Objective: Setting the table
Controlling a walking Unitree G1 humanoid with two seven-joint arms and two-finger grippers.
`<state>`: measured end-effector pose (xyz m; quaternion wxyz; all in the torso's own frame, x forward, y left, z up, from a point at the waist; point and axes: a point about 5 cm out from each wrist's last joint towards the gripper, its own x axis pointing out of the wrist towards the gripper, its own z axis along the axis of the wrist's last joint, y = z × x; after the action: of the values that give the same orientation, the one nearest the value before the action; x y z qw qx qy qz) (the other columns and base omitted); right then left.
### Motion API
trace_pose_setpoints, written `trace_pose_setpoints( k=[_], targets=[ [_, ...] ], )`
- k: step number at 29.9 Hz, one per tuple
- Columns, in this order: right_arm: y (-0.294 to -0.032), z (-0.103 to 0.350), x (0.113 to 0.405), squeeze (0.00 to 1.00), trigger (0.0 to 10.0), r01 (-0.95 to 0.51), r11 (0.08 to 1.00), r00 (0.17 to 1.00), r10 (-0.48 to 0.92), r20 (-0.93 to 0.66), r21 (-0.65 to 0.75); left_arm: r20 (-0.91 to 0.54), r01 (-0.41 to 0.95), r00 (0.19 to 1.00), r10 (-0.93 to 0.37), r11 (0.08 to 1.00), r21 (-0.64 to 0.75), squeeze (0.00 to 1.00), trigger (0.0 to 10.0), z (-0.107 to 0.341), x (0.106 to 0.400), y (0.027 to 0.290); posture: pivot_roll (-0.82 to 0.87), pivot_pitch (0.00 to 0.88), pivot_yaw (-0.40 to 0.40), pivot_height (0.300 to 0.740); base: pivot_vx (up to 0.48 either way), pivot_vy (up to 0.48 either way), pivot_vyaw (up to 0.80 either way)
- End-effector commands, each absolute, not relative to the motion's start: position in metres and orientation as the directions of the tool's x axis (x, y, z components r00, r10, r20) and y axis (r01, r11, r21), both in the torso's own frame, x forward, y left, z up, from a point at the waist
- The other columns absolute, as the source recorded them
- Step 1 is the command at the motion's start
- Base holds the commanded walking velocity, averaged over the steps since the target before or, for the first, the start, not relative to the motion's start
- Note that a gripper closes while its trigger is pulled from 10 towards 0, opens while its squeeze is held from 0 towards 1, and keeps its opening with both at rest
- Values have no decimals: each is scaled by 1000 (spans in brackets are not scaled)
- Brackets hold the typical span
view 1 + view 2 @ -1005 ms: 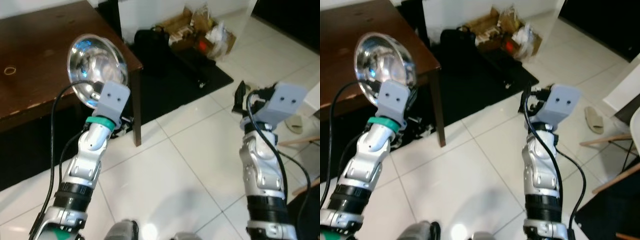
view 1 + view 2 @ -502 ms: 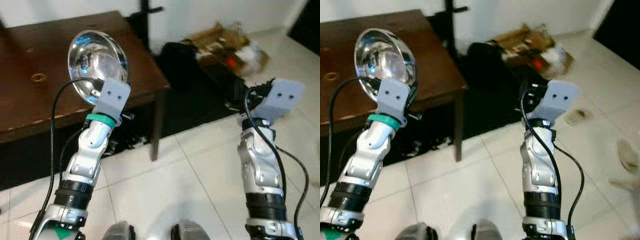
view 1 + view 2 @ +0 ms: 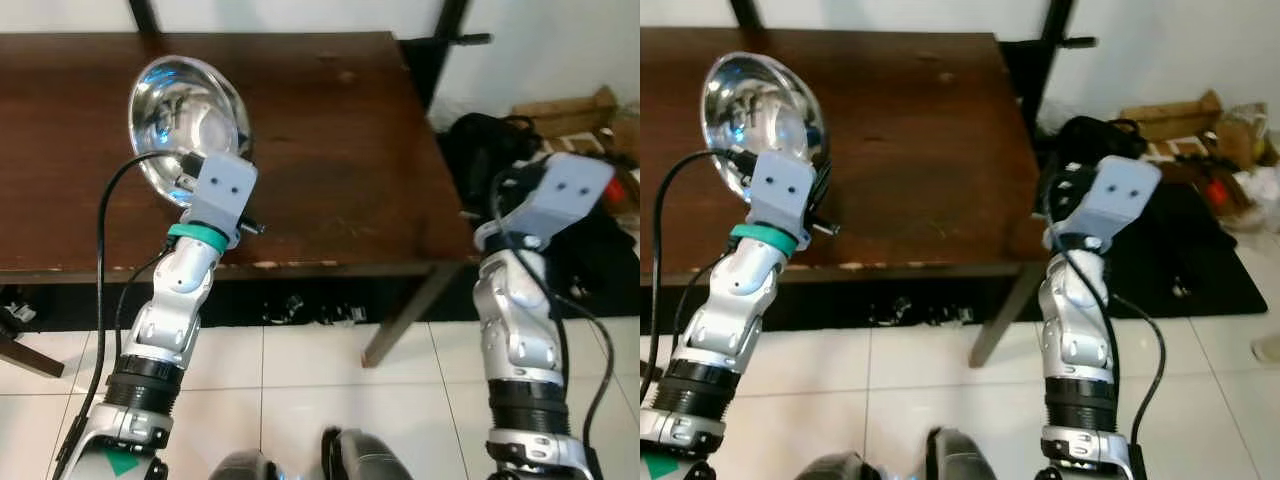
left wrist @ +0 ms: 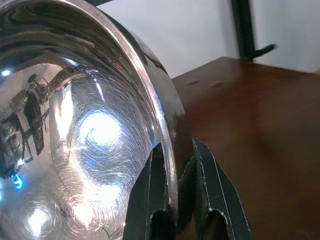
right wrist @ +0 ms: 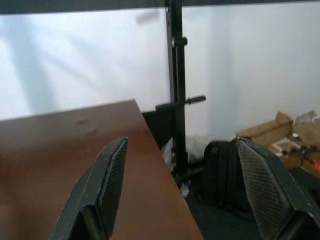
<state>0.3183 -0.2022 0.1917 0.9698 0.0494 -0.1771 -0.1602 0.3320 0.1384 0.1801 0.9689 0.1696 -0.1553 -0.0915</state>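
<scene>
Steel bowl held up over a dark wooden table, right arm raised with nothing in it.

The left gripper (image 4: 172,185) pinches the rim of a shiny steel bowl (image 3: 185,125), one black finger inside the rim and one outside, closed tight on the thin metal; the left wrist view shows this clamp close up, along with scratches and light spots on the bowl's inner surface. From the head views the bowl is tilted, its hollow facing the camera, raised above the left part of the brown table (image 3: 340,150), whose front edge is chipped pale. The right gripper (image 5: 182,185) has its two fingers spread wide and bare; its wrist view looks past the table's corner to a white wall, a black stand (image 5: 175,75), a black bag (image 3: 1090,140) and cardboard (image 3: 1165,110) on the floor.
</scene>
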Motion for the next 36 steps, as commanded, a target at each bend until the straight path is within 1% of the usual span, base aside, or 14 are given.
trace_pose_setpoints(
  k=[1,3,7,18,23,28,36],
  targets=[
    [-208,180,317,0,10000,339,930,888,-367,276,144,279,124,930,-238,920,373,0,10000,181,331,139,32,0,27,740,480,0,0],
    [-209,180,317,0,10000,346,927,888,-374,268,147,279,125,930,-239,919,373,0,10000,181,331,139,30,0,29,740,480,0,-244],
    [-212,178,317,0,10000,369,919,882,-394,260,142,276,132,929,-246,918,373,0,10000,180,331,138,27,0,31,740,480,0,-800],
    [-208,179,317,0,10000,364,924,881,-383,278,118,272,152,925,-266,914,375,0,10000,180,331,136,30,0,31,740,480,0,0],
    [-208,179,318,0,10000,365,924,881,-383,277,115,270,156,925,-268,914,374,0,10000,179,330,135,30,0,30,740,341,0,0],
    [-207,179,318,0,10000,365,924,882,-381,278,110,262,188,917,-300,906,380,0,10000,177,328,130,30,0,30,740,0,0,0],
    [-206,179,319,0,10000,365,925,882,-380,279,105,262,197,914,-309,904,379,0,10000,176,328,129,30,0,29,740,0,0,0]
  ],
)
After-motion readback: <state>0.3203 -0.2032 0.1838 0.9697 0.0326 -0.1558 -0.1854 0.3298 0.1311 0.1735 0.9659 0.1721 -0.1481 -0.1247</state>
